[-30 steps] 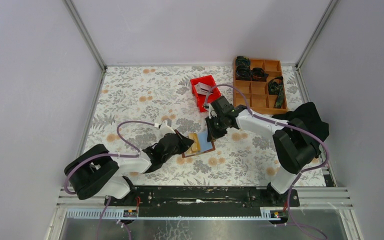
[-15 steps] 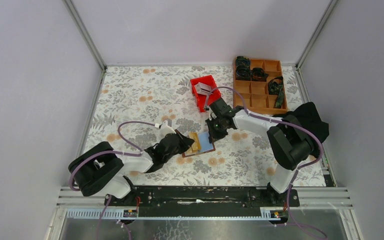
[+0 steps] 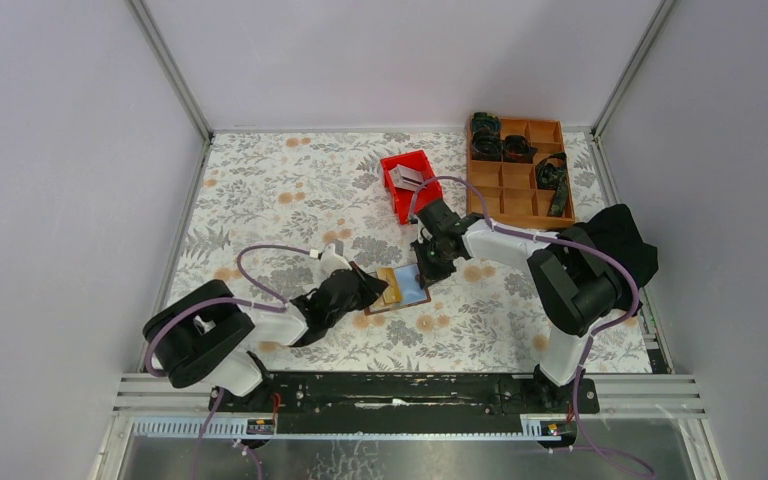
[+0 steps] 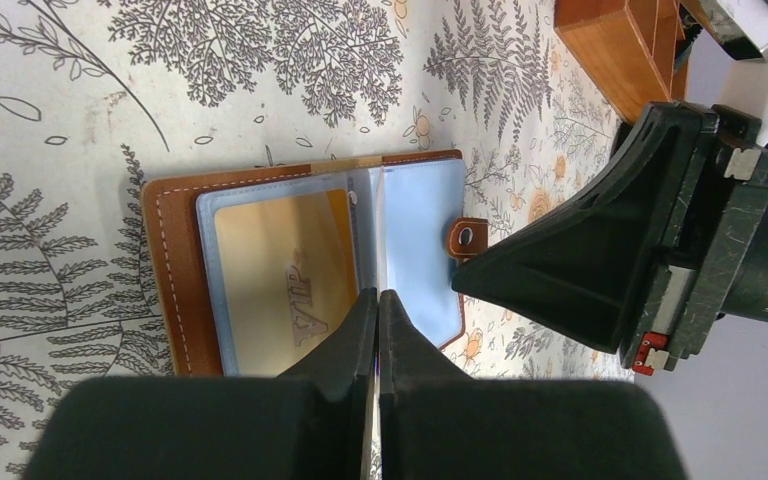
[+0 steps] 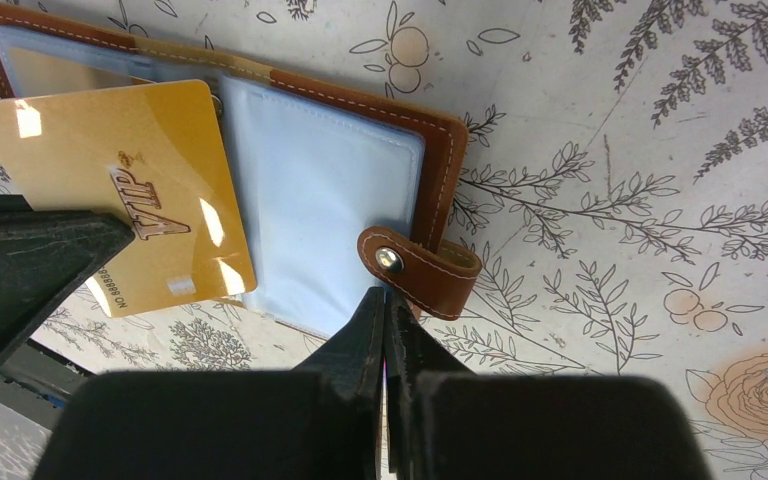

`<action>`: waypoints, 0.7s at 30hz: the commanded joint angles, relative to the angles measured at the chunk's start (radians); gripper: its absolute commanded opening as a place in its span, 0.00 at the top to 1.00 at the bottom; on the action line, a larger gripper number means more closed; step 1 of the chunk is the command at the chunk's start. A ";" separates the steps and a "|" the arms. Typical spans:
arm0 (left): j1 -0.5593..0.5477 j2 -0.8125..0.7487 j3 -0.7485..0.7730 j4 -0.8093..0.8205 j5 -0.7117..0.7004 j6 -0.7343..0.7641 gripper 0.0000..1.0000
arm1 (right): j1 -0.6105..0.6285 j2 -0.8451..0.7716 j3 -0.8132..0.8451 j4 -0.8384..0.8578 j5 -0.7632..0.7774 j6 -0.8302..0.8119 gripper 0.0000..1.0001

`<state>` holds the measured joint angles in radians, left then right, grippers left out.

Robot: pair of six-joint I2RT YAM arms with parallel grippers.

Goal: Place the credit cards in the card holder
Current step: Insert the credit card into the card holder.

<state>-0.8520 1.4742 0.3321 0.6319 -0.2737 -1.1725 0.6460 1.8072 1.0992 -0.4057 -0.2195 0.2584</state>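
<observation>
The brown card holder point(image 3: 385, 300) lies open on the patterned table, its leather edge point(image 4: 165, 270) and snap tab point(image 5: 420, 268) showing. A gold credit card point(image 5: 110, 190) marked VIP is held in my left gripper point(image 4: 377, 293) above the holder. That gripper is shut, with its tips at the card's near edge point(image 4: 280, 285). My right gripper point(image 5: 386, 292) is shut too, its tips at the holder's other edge beside the tab. In the top view the left gripper point(image 3: 370, 288) and right gripper point(image 3: 422, 275) flank the holder. More grey credit cards point(image 3: 405, 178) lie in the red bin.
A red bin point(image 3: 418, 203) stands just behind the holder. An orange-brown compartment tray point(image 3: 532, 210) with dark items sits at the back right. A black cloth point(image 3: 615, 240) lies by the right wall. Frame rails and walls border the table.
Both arms' rear links have shifted slightly. The two grippers and the card holder stay almost where they were, and both grippers remain shut.
</observation>
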 commanded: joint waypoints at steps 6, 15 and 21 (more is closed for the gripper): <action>-0.007 0.034 -0.025 0.069 -0.042 -0.019 1.00 | 0.016 0.032 0.014 -0.016 0.040 -0.005 1.00; -0.007 0.085 -0.024 0.086 -0.042 -0.051 1.00 | 0.017 0.033 0.007 -0.020 0.045 -0.008 1.00; -0.008 0.120 -0.027 0.121 -0.015 -0.060 1.00 | 0.016 0.039 0.006 -0.024 0.049 -0.009 1.00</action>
<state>-0.8520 1.5562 0.3206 0.7223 -0.2893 -1.2316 0.6472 1.8114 1.1023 -0.4088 -0.2180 0.2581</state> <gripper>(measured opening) 0.012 0.011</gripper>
